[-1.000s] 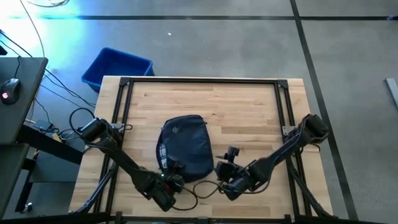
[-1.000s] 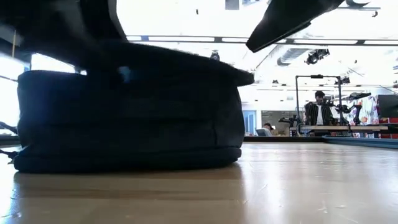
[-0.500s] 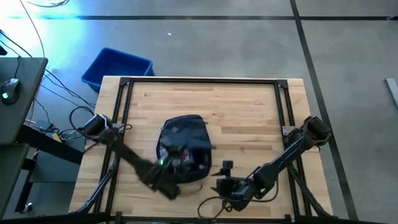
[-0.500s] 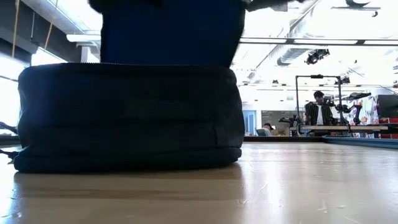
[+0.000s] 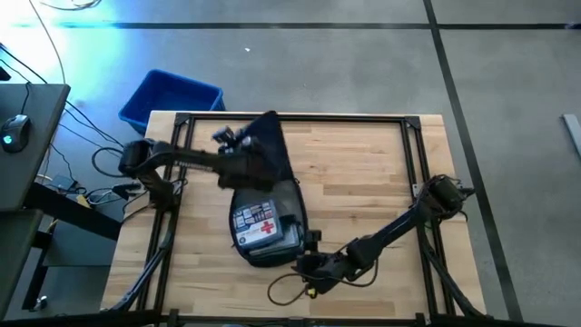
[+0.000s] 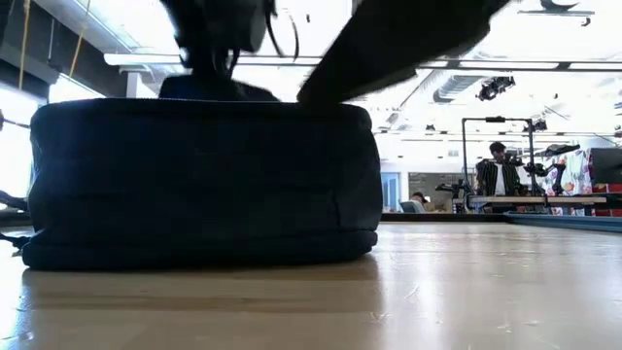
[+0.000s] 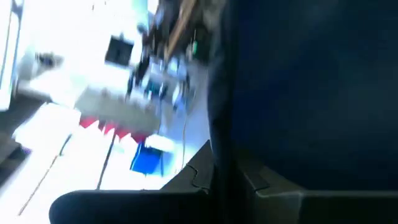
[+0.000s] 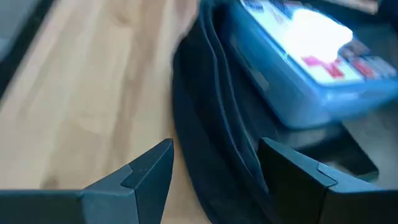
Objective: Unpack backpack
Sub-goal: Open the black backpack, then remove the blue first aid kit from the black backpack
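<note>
Navy fabric backpack (image 5: 265, 218) — mid-bench, flap lifted.
Left gripper (image 5: 238, 154) jaws clamped on flap; right gripper (image 5: 307, 263) jaws apart beside rim — risk: flap slipping, covering first-aid box (image 5: 259, 226).

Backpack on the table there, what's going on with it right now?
The backpack lies on the wooden table, opened up. The left gripper is shut on its flap and holds it lifted toward the far edge. That exposes a blue first-aid box with a red cross inside. The right gripper sits open at the backpack's near edge, holding nothing. Nothing has been taken out yet.
</note>
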`<state>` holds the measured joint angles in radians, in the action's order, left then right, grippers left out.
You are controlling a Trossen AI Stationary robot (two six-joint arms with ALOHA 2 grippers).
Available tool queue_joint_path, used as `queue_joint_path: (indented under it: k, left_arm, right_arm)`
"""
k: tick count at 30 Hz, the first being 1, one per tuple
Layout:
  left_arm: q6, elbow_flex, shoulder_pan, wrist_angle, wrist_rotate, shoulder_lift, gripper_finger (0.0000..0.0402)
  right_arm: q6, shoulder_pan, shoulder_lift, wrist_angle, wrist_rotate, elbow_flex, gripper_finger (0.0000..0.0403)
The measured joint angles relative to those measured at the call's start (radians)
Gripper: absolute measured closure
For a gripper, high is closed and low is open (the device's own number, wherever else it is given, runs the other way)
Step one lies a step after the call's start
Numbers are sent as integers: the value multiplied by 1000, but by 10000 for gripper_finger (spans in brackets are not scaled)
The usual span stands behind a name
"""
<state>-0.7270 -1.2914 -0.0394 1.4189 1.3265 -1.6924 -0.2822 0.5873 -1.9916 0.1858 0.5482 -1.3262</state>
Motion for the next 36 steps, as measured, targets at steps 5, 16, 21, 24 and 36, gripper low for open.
queue_joint_path:
  k: [5,16,21,24,36]
  left_arm:
    - [332,117,-142,-319,-189,18,342]
    - [615,54,-194,-386,-375,45,235]
    - [438,-13,-22,-232,-467,132,247]
    - [366,28,135,-240,-570,192,264]
    - [90,457,692,-651,-592,222,319]
  right_arm:
    - [-5,-1,-1,-2,0,0,183]
    - [-27,5,-1,7,29,0,183]
    - [9,4,1,3,44,0,183]
    - [34,-9,21,-5,61,0,183]
    - [-205,-385,126,10,-479,-2,182]
